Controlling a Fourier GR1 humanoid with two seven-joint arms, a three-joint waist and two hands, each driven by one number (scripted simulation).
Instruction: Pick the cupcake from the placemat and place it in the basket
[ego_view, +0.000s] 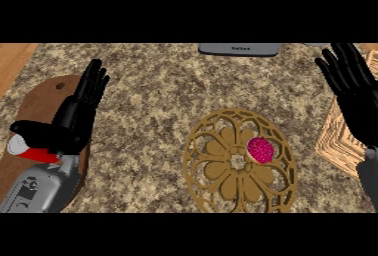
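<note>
Holding both hands open, fingers straight: my left hand (83, 102) over the wooden board (44, 100), my right hand (353, 95) beside the basket (339, 145). Pink cupcake (260, 150) sits on the round placemat (221, 175), right of its centre, between my hands, untouched

basket (337, 150) half hidden behind right hand (358, 107).

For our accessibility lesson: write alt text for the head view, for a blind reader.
A pink cupcake sits on a round lattice placemat on a speckled counter. The left hand and right hand are open at the sides, a wooden basket by the right.
</note>
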